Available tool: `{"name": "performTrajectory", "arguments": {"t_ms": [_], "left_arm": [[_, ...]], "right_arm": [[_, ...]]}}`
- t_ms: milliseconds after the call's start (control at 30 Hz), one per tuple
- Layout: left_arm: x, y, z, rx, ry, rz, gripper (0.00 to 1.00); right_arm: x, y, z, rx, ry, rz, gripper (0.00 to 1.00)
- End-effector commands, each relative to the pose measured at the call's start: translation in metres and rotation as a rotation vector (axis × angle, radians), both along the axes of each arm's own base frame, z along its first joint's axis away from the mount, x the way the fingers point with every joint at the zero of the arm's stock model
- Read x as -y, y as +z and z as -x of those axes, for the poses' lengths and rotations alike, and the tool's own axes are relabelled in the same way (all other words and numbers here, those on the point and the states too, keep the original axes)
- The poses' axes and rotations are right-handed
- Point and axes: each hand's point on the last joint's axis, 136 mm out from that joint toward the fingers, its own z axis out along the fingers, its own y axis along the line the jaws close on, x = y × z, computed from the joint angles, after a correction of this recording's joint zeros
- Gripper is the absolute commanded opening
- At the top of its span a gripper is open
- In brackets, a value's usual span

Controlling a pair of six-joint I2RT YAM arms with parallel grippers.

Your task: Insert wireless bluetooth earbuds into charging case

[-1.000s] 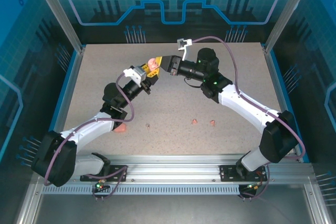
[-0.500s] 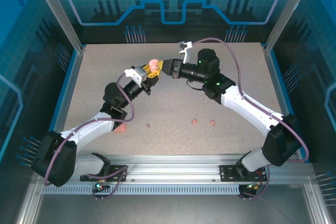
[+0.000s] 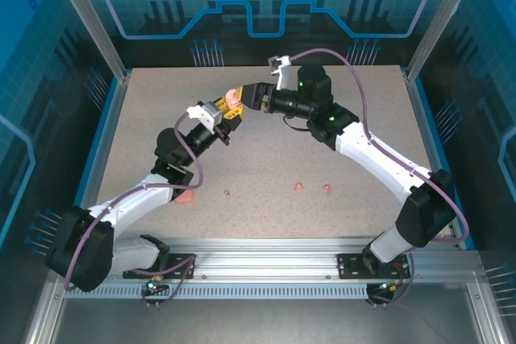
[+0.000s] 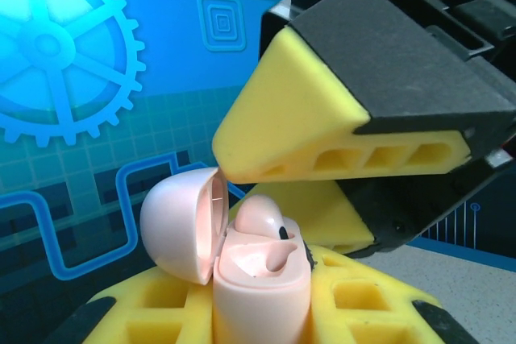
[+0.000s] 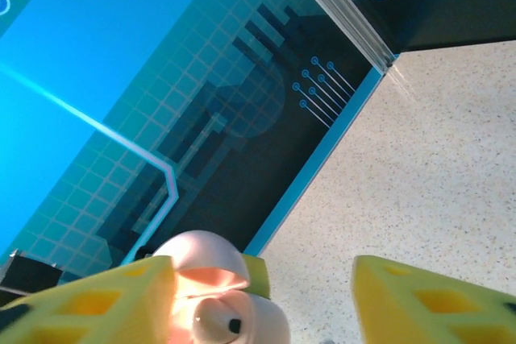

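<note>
My left gripper [image 3: 228,112] is shut on the pale pink charging case [image 4: 258,296] and holds it upright above the table's back centre. The case's lid [image 4: 181,227] is swung open. One pale earbud [image 4: 262,219] sits in a socket of the case [image 5: 266,328], and the socket beside it is bare. My right gripper [image 3: 246,96] is open, with its yellow fingers [image 4: 298,118] spread on either side of the case top and nothing held between them. Two stronger pink earbuds [image 3: 298,186] [image 3: 326,189] lie on the table in front.
A tiny pale piece [image 3: 228,193] lies on the table near the left forearm. A second pink case [image 3: 185,196] shows partly from under that forearm. The speckled table [image 3: 266,159] is walled by blue panels at the back and sides.
The right gripper's jaws have opened from nearly shut at the case top, and its wrist has shifted slightly left and back. The left gripper still holds the case in about the same place.
</note>
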Motion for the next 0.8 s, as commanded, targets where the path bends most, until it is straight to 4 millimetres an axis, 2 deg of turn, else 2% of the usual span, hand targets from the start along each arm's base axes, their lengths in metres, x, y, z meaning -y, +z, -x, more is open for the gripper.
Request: {"name": "performTrajectory", "arguments": {"t_ms": [0,67,167,300,367,500,600,767], "left_arm": [[-0.002,0.013,0.011,0.039,-0.018,0.035,0.00],[-0.003,0.009,0.010,0.029,-0.013,0.036,0.00],[-0.008,0.008,0.007,0.019,0.019,0.051,0.00],[-0.019,0.003,0.001,0.004,0.090,0.065,0.00],[-0.023,0.001,-0.001,0.001,0.114,0.066,0.00],[-0.033,0.002,-0.003,0.013,0.161,0.081,0.00],[-0.045,0.009,-0.004,0.023,0.199,0.101,0.00],[-0.071,0.021,-0.005,0.032,0.252,0.147,0.00]], "right_arm": [[0.012,0.023,0.005,0.047,-0.025,-0.006,0.70],[0.021,0.029,0.011,0.054,-0.040,-0.002,0.74],[0.036,0.029,0.026,0.060,-0.057,0.024,0.75],[0.063,0.000,0.043,0.007,-0.117,0.115,0.78],[0.074,-0.024,0.048,-0.044,-0.154,0.167,0.78],[0.083,-0.080,0.053,-0.169,-0.192,0.293,0.78],[0.078,-0.126,0.059,-0.273,-0.188,0.418,0.78],[0.048,-0.199,0.074,-0.421,-0.124,0.623,0.74]]}}
